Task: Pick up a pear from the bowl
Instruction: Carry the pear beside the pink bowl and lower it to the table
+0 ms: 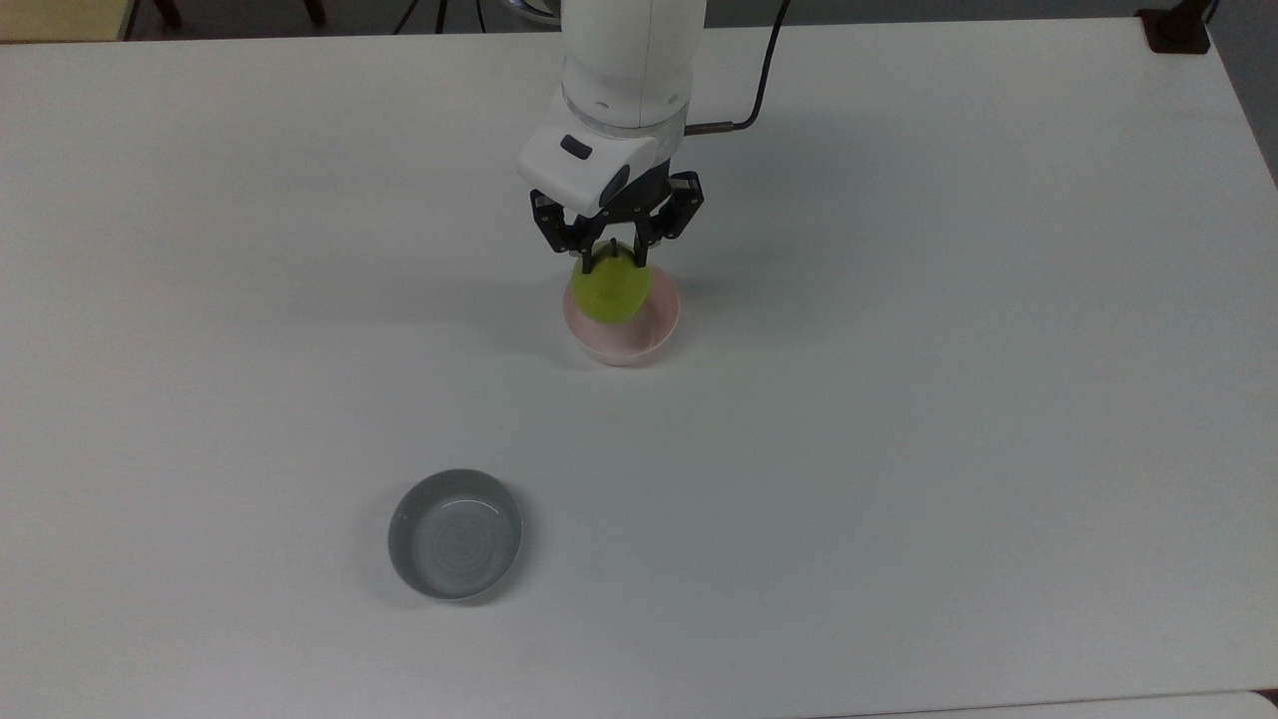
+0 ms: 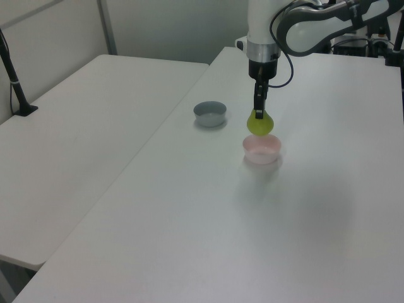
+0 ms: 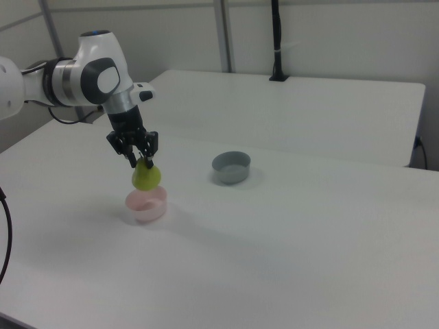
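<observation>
1. The gripper [image 1: 612,262] hangs from the arm pointing straight down, and its fingers [image 3: 136,160] are clamped on the narrow top of the pear [image 2: 260,123], one on each side of the short dark stem.

2. The pear hangs directly under the fingers, with its round body below the fingertips. In the left view and the right view there is a clear gap between its underside and the rim of the bowl [image 2: 262,149], so it touches nothing but the fingers.

3. The pale pink bowl sits on the white surface [image 1: 899,399] straight beneath the fingers and the fruit. Its inside shows bare in the top view, apart from the part that the pear covers.

4. The grey bowl [image 1: 455,534] stands well apart from the fingers and has nothing in it; it plays no part in the task.

5. Judged from how things lie, the grasp and the lift out of the bowl are done, so the pick is all but complete.

6. What seems left is little: perhaps more height, and keeping a firm grip on so narrow a hold, since the heavy round body hangs below the fingers and could slip or swing.
</observation>
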{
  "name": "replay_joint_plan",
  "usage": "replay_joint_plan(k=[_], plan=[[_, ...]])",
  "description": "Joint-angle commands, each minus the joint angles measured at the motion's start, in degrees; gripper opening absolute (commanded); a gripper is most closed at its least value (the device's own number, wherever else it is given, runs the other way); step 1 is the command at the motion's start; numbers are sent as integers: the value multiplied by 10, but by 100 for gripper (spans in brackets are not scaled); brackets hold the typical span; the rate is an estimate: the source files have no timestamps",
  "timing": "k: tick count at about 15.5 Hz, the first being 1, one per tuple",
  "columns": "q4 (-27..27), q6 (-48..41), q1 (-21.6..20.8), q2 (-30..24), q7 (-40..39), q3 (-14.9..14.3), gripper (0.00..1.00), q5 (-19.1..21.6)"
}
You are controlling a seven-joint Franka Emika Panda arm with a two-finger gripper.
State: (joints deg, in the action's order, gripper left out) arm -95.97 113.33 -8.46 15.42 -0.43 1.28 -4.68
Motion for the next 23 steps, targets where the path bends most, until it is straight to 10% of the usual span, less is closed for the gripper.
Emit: replay_joint_plan(k=[1, 8, 23], plan=[[1, -11, 28, -7, -24, -14, 38, 5], [-2, 18, 140, 8, -128, -14, 38, 1], [-1, 88, 161, 82, -130, -14, 46, -13]])
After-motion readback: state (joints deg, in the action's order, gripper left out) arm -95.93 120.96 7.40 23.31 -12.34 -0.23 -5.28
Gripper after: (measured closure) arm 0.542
